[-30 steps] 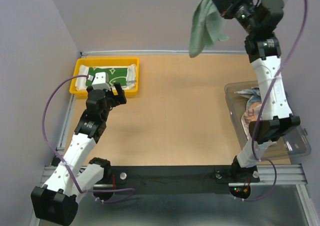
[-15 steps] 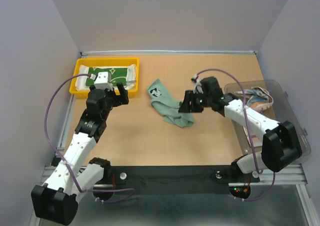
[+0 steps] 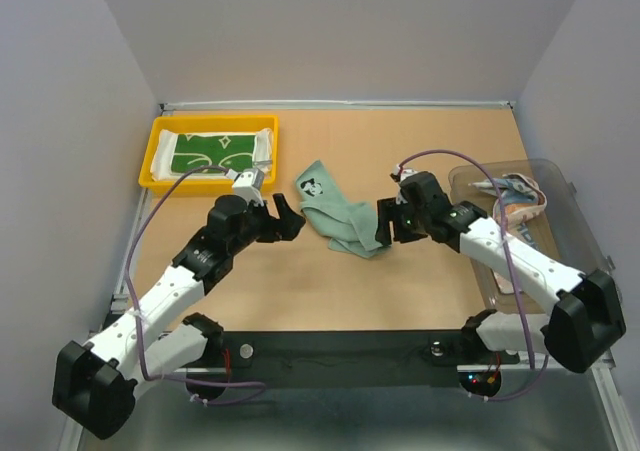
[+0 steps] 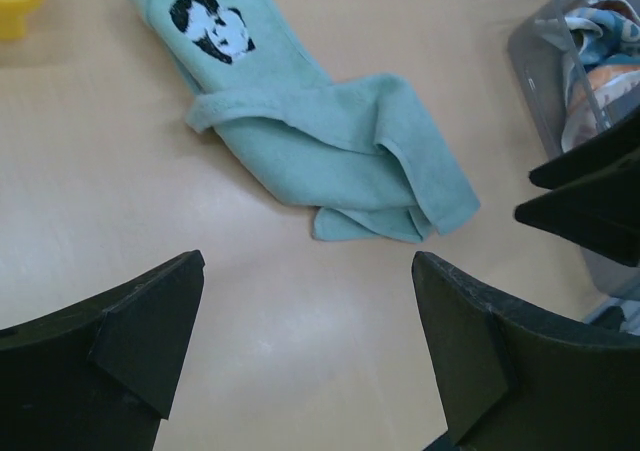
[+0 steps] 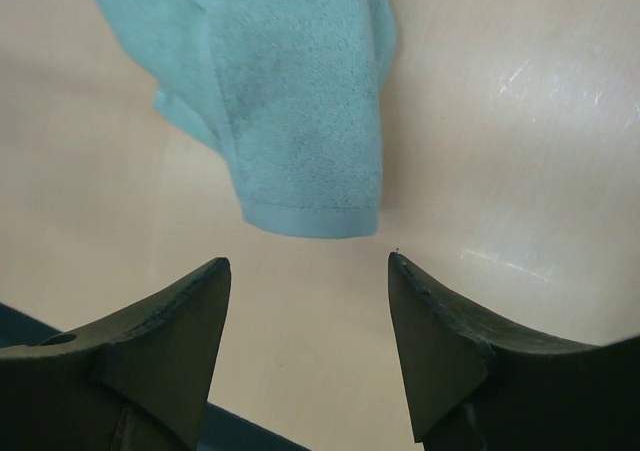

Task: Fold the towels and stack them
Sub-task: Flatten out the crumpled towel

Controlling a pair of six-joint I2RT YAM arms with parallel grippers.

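Observation:
A pale teal-green towel (image 3: 335,214) with a black-and-white print lies crumpled on the table's middle; it also shows in the left wrist view (image 4: 330,141) and the right wrist view (image 5: 290,101). My left gripper (image 3: 288,214) stands open just left of it, nothing between its fingers (image 4: 305,271). My right gripper (image 3: 384,226) is open at the towel's right end, empty, its tips (image 5: 308,263) just short of the hem. A dark green towel with white marks (image 3: 215,153) lies folded in the yellow tray (image 3: 155,151). A printed towel (image 3: 515,199) sits in the clear bin (image 3: 590,281).
The yellow tray stands at the back left, the clear bin along the right edge. Bare tabletop lies in front of the teal towel, toward the arm bases. Purple cables loop over both arms.
The right gripper let go of the teal towel, which dropped from the air onto the table, and opened. The left arm moved right from the tray to the towel's left side.

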